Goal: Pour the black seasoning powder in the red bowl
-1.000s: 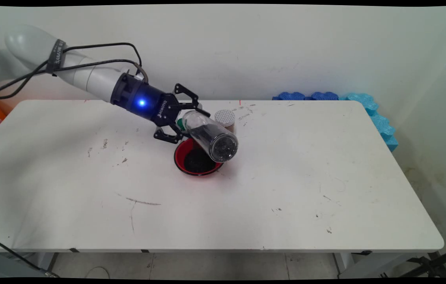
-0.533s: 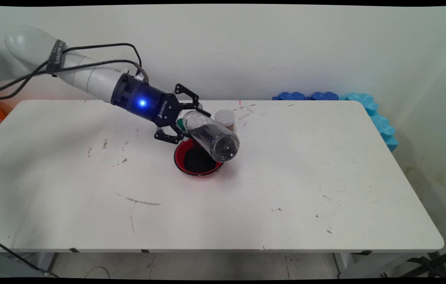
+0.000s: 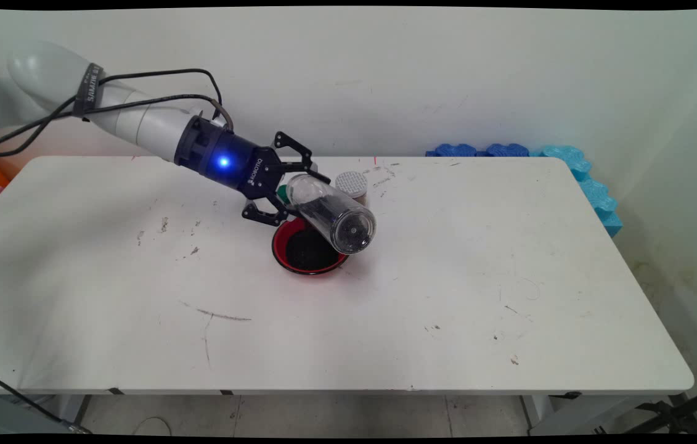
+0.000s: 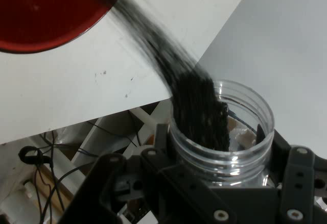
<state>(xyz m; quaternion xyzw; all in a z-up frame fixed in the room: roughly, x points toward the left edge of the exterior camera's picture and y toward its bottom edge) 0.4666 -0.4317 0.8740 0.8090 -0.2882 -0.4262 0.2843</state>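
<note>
Clamped on a clear jar (image 3: 331,213), one black finger (image 4: 294,183) against each side of its wall near the mouth, in a gripper (image 3: 289,185) reaching in from the left. Tipped far over above a red bowl (image 3: 307,246), mouth down and leftward, closed bottom end raised and turned toward the near right, where dark specks show through the plastic. Streaming out of the mouth in the hand view, black grains (image 4: 196,109), blurred into a band running from the rim toward the bowl's red edge (image 4: 46,17). Lying already in the bowl, a dark heap (image 3: 308,251) covering most of the inside. Just behind the jar, toward the far side, a small container with a pale perforated top (image 3: 351,183), upright on the table (image 3: 447,277); close beside the gripper, a bit of something green (image 3: 283,194), mostly hidden, not identifiable. Set roughly at the table's middle, a little toward the far edge, bowl and jar together, well apart from every corner. Scuffed and marked with dark streaks on the near left and small spots on the near right, otherwise white. Black cables (image 3: 138,86) looped along the white arm (image 3: 108,105) on the far left. Against the wall past the far right corner, blue foam pieces (image 3: 533,151) with wavy edges, running down along the table's right side.
</note>
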